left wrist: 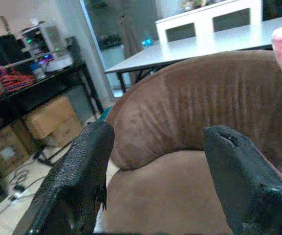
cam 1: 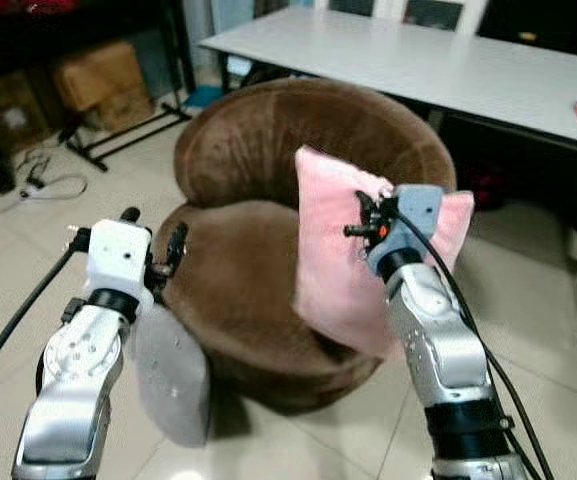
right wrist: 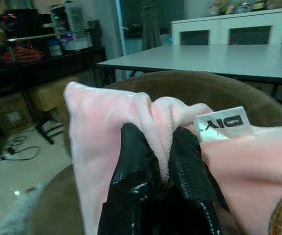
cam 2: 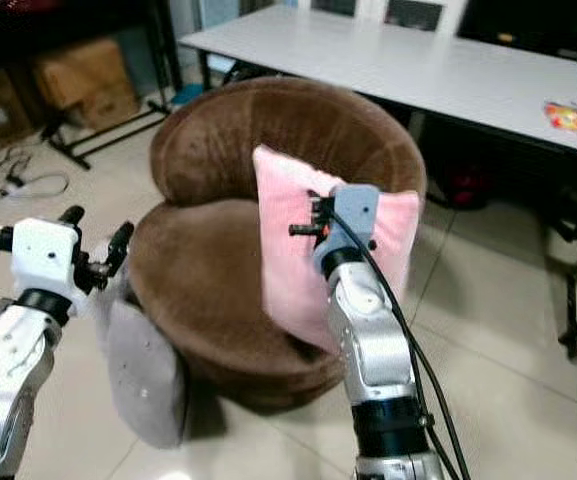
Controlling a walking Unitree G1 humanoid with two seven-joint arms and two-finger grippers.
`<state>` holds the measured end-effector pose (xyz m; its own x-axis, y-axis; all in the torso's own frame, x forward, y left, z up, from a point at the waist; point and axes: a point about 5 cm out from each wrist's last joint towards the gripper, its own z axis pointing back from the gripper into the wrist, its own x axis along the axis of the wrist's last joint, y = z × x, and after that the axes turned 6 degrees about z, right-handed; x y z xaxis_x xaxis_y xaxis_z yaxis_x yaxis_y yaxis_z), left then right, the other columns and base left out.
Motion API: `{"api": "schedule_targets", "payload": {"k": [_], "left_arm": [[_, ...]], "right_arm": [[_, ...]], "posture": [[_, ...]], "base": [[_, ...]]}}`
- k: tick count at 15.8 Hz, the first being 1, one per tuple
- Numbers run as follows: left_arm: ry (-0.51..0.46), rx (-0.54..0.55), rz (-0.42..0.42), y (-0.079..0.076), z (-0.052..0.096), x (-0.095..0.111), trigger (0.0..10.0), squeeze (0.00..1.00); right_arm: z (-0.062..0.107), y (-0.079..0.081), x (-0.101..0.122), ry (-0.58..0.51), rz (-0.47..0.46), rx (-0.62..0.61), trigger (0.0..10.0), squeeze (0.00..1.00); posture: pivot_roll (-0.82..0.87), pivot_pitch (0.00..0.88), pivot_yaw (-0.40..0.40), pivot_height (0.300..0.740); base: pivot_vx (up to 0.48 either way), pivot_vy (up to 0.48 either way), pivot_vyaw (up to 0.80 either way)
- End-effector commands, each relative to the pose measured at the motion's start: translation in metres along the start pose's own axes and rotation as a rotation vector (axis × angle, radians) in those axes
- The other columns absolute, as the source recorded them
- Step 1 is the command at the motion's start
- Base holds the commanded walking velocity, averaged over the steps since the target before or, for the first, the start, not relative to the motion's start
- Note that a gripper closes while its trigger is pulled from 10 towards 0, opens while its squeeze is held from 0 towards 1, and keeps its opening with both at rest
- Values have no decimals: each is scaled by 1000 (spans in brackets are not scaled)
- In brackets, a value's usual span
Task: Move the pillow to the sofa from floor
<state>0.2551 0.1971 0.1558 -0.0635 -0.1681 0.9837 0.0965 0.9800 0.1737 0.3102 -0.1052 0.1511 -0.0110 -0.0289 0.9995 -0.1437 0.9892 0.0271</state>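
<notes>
Grey cushion (cam 1: 173,375) leans against the sofa (cam 1: 268,190) base on the floor, just beside the left gripper (left wrist: 155,181), whose jaws stand apart facing the seat. Right gripper (right wrist: 158,161), jaws clamped on the pink pillow (cam 1: 333,260) edge, holds it upright over the seat's right side.
</notes>
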Motion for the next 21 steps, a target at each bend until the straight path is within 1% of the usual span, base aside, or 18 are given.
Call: {"api": "schedule_targets", "payload": {"k": [1,4,5,13,21], "left_arm": [[-6,-20,-4,-3,-1,2,10000,0],[-6,-27,-3,-4,-1,2,10000,0],[-6,-28,-3,-4,-1,2,10000,0],[-7,-30,1,-6,-1,1,10000,0],[-8,-39,-10,-6,1,0,10000,0]], "right_arm": [[-2,-4,14,-61,19,6,10000,0],[-2,-1,14,-59,35,17,10000,0],[-2,0,14,-61,20,19,10000,0],[-2,4,17,-81,21,58,10000,0],[-3,3,19,-94,21,63,10000,0]], "posture": [[-106,0,2,740],[-106,0,2,740],[-107,0,3,740],[-104,0,-6,740],[-100,0,-14,740]], "base": [[292,0,0],[292,0,715],[292,0,0],[292,0,0],[292,0,0]]}}
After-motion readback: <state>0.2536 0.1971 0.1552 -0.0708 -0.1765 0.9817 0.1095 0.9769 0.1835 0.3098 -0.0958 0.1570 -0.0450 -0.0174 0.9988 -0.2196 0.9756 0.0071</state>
